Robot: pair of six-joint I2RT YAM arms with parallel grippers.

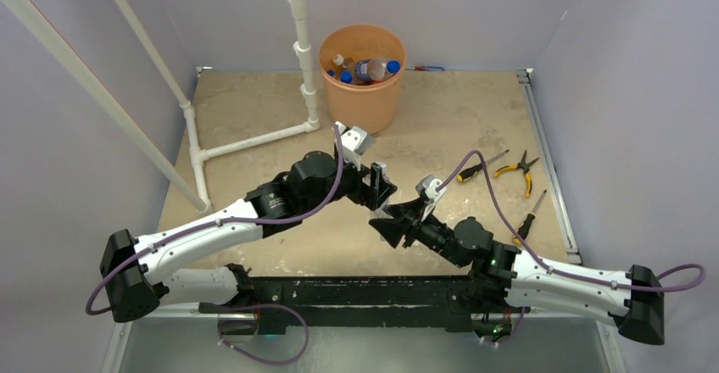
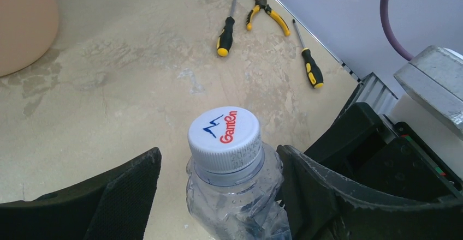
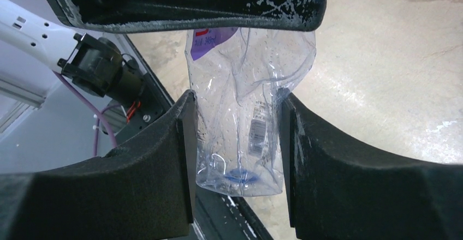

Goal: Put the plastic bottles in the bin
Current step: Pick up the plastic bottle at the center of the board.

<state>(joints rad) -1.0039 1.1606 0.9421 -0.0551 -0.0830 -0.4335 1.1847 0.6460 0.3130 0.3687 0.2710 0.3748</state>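
A bottle (image 3: 240, 114) is pinched by the right fingers (image 3: 136, 185), flanked by spread left fingers (image 2: 125, 196), with pliers (image 2: 270, 13) seen near the tabletop's (image 1: 254, 110) right edge.

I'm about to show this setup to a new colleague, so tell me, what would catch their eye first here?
Mid-table, both arms meet at one crumpled clear bottle with a white cap: the right gripper pinches its base while the left gripper brackets its neck. At the far edge stands an orange bin with several bottles inside. Yellow-handled pliers and screwdrivers lie on the right.
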